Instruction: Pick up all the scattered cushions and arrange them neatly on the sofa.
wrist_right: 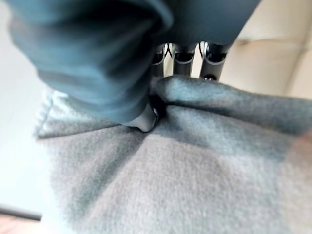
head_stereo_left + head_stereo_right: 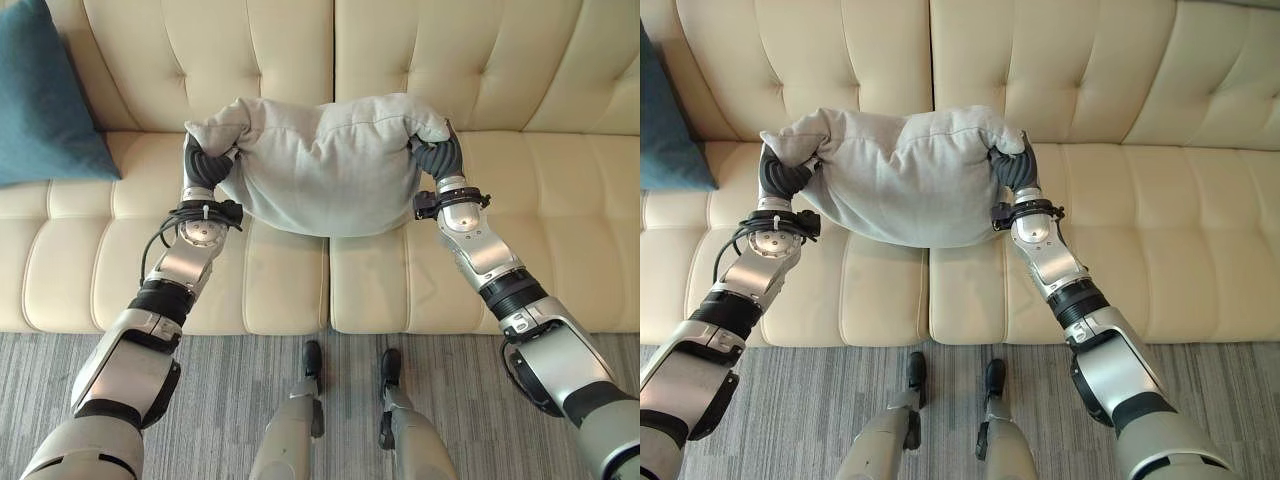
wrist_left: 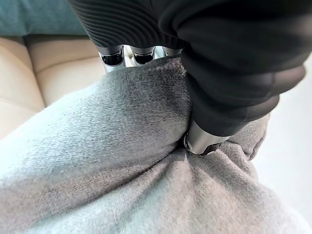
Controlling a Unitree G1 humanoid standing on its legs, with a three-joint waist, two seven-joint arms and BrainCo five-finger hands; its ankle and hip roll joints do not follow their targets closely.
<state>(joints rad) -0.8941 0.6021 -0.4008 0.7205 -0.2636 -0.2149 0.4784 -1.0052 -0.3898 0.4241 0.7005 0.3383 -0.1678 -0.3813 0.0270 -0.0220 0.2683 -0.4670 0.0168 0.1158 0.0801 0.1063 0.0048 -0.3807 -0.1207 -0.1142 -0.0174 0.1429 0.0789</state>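
- You have the grey cushion point(image 2: 325, 165) held up between both hands, in front of the cream sofa point(image 2: 480, 70), over the seam where its two middle seat pads meet.
- Your left hand point(image 2: 205, 165) is closed on the cushion's left corner: in the left wrist view, its thumb point(image 3: 202, 141) presses into the fabric and its fingers point(image 3: 134, 56) go over the bunched edge.
- Your right hand point(image 2: 440, 158) pinches the right corner the same way, thumb point(image 1: 144, 119) dug into a fold, fingers point(image 1: 185, 61) over the top.
- The cushion sags in the middle, and its lower edge hangs just over the seat.
- A teal cushion point(image 2: 45, 95) leans upright against the sofa back at the far left, well apart from the grey one.
- Grey striped carpet point(image 2: 230, 380) lies in front of the sofa.
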